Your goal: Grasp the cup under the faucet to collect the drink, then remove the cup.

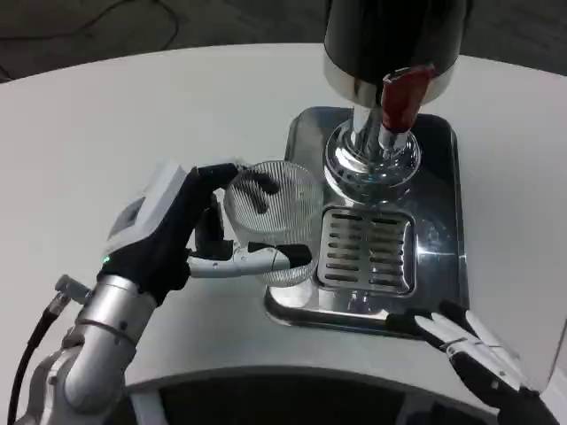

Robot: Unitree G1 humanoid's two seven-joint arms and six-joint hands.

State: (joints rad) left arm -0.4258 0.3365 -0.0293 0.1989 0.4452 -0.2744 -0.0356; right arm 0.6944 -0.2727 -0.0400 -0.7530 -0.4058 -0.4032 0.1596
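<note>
So the clear ribbed cup (273, 215) is sitting in the left hand (182, 232), which is wrapping around it from the left: the dark upper fingers (257, 190) are curling over the far side of the glass and showing through it, while a white lower finger (252, 260) is running across the near side, low on the wall, so the hand is gripping the cup rather than just resting by it. The cup is being held upright, mouth up, over the left edge of the steel drip tray (443, 257), just left of the slotted grate (367, 250) and not on it. It's sitting to the near left of the faucet (400, 102), the one with the red handle, so it isn't directly under the spout from what this angle is giving me. Can't tell if the cup's bottom is touching the tray or hanging above it, and I can't make out any liquid inside through the ribbing. The left forearm is coming up from the near left corner, silver wrist angled toward the far right, white back of the hand facing up and left. The right hand (478, 350) is hovering at the near right, fingers spread and holding nothing, fingertips reaching toward the near right corner of the tray. The black dispenser body (394, 35) is looming at the far side, on the white table (133, 124).
</note>
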